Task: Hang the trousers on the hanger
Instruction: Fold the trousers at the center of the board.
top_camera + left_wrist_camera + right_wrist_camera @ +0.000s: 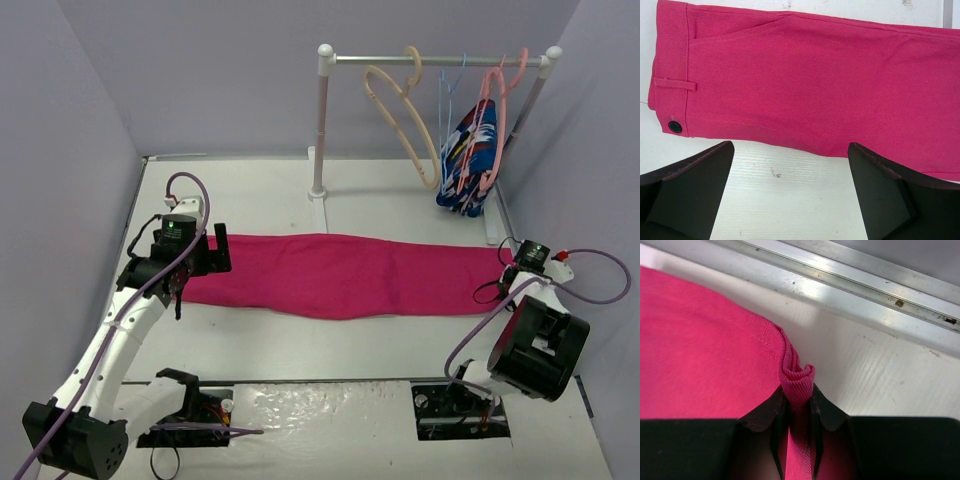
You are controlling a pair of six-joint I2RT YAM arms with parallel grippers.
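The trousers [340, 275] lie flat along the table [330, 350], with the waistband at the left arm's end. The left gripper [791, 148] hovers at the near edge of the waistband, fingers spread wide and holding nothing. The right gripper [797, 396] pinches a bunched fold at the leg end, apparently the hem. The hanger [402, 112] hangs on the rail [435, 60], well apart from the trousers.

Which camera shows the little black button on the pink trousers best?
The left wrist view: the button is big and sharp on the trousers. The top view shows most of the trousers, but the left arm hides the button. The right wrist view shows only their other end.
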